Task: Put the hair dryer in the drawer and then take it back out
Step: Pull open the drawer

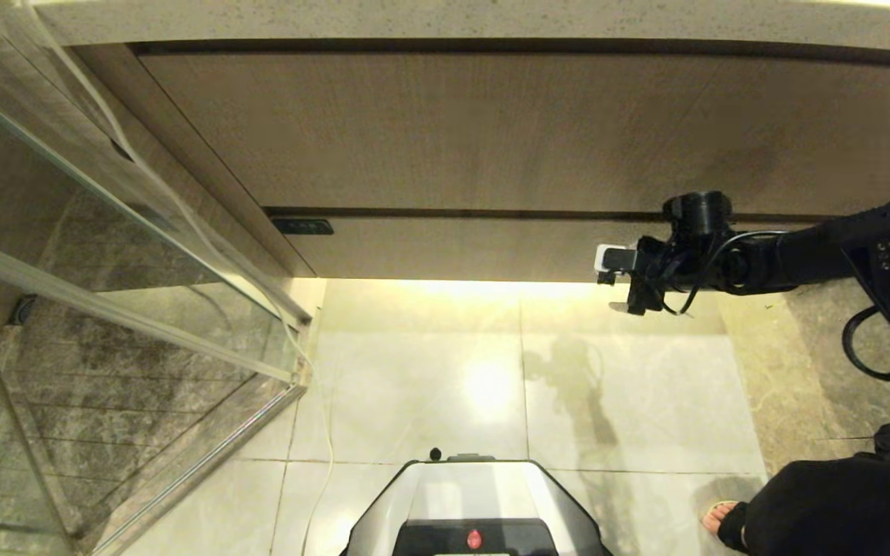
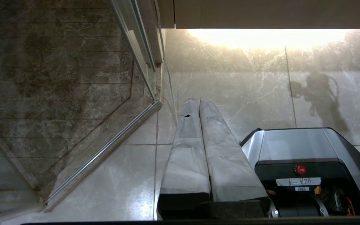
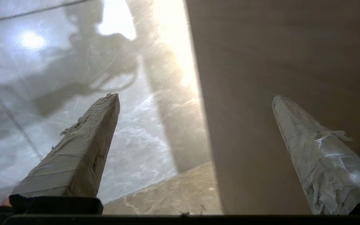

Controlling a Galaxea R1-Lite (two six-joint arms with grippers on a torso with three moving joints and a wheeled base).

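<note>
Nearest to my camera is the robot's own base (image 1: 476,506), low in the head view. Behind it I see the largest thing, the vanity front with the drawer (image 1: 453,127), which looks fully closed under the counter (image 1: 445,19) edge. The hair dryer I cannot find in any view, so I judge the task is at its very start: the drawer must be opened first, and both placing and taking out are left. The tiled floor (image 1: 429,371) between base and vanity gives good room. On my left stands a glass shower partition (image 1: 105,255), and on my right a person's foot (image 1: 723,516) is near, so this side is tighter. The right tool (image 1: 621,287) hovers close before the lower panel edge, its fingers (image 3: 83,147) spread wide and holding nothing. The left tool (image 2: 198,107) hangs over the floor, fingers pressed together.
</note>
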